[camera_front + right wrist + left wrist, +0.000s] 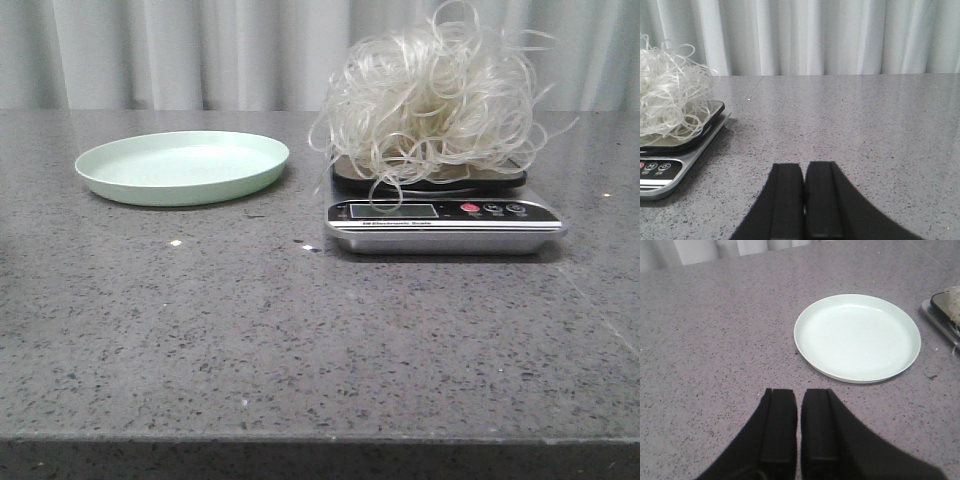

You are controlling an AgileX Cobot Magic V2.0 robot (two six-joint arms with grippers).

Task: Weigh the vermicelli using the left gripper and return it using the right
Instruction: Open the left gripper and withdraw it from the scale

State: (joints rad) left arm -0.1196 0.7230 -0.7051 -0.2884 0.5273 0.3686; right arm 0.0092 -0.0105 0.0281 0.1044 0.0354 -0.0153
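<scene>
The left gripper [798, 427] is hanging low over the table [715, 340] with its jaws drawn almost together, only a thin slit showing between the two black fingers [777, 425], and nothing is sitting between them. Just beyond its tips the pale green plate [857, 337] is lying flat on the speckled grey stone, bare inside. At the edge of that left wrist view a corner of the scale [940, 315] is showing, with a few pale strands on it.

The right gripper [804, 197] is likewise hovering over bare table [865, 125], its jaws pressed nearly closed and gripping nothing. Off to one side of it the scale [670, 170] is standing on the stone, well apart from the fingers [824, 200].

The vermicelli [435, 100] is resting on the scale's dark weighing platform [430, 180], a fluffy whitish tangle piled high, with loose loops hanging over the platform's edges and one curl drooping toward the display [395, 210]. The scale [445, 225] is sitting on the right side of the table [300, 330] in the front view, its silver front panel carrying a red button [470, 208] beside two darker ones. The plate [182, 166] is lying to the left of the scale, apart from it. A pale curtain [200, 50] is hanging behind the table. Only a dark bit of the left gripper is appearing at the left edge of the front view.
</scene>
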